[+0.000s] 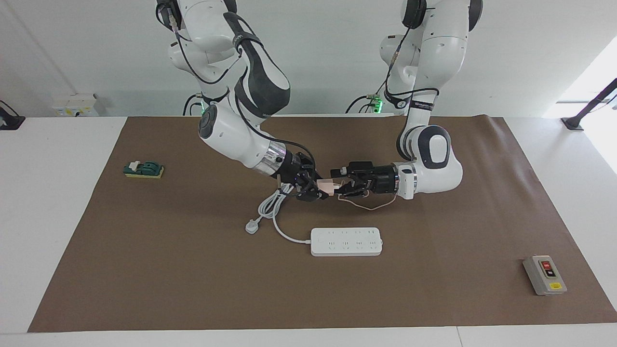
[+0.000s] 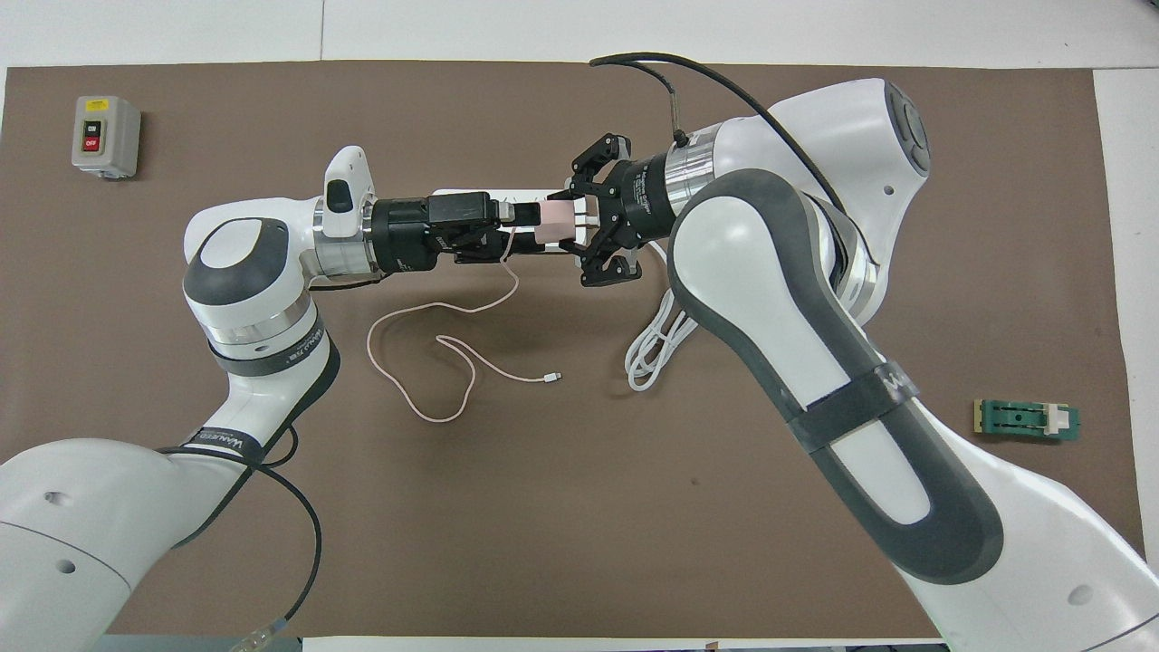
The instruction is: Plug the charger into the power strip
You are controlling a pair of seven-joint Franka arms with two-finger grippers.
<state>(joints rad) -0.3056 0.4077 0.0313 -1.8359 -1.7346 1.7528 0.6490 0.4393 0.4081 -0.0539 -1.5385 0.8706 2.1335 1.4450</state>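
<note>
Two robot arms meet over a brown mat. The right gripper (image 2: 570,220) clamps a pink charger (image 2: 554,221); the left gripper (image 2: 521,220) faces it, fingers just beside it. A pink cable (image 2: 435,362) trails below.

Grey button box (image 1: 544,274), green block (image 1: 143,169).
</note>
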